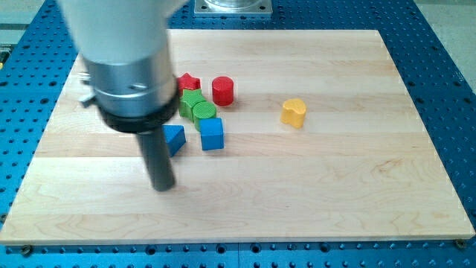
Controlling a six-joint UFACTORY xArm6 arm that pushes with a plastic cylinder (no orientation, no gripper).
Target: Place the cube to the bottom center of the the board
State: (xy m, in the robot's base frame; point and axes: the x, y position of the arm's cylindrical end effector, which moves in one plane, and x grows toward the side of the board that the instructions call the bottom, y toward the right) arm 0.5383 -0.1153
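A blue cube sits on the wooden board a little left of centre. A second blue block, partly hidden by the rod, lies just to its left. My tip is at the rod's lower end, below and to the left of both blue blocks; it is apart from the cube. Above the cube are two green blocks, touching each other, a red star-shaped block and a red cylinder. A yellow heart-shaped block lies alone to the right.
The arm's large grey housing covers the board's upper left part. A blue perforated table surrounds the board on all sides.
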